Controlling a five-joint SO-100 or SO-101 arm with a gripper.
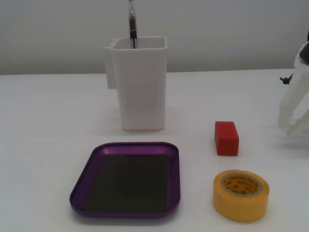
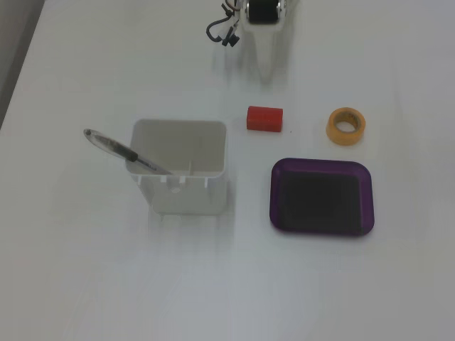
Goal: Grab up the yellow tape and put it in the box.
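The yellow tape [image 1: 240, 195] lies flat on the white table at the front right; in the top-down fixed view it [image 2: 334, 128] sits at the right. The purple box [image 1: 86, 174] lies empty left of it, and in the top-down fixed view its rim [image 2: 321, 163] is just below the tape. My gripper [image 1: 289, 126] rests at the right edge, well behind the tape. From above my gripper [image 2: 266, 77] points down at the table near the top edge, with the jaws together and nothing held.
A red block [image 1: 226, 137] [image 2: 264, 118] lies between my gripper and the tape. A tall white container [image 1: 137, 89] [image 2: 181, 177] with a pen [image 1: 132, 24] [image 2: 117, 147] in it stands behind the box.
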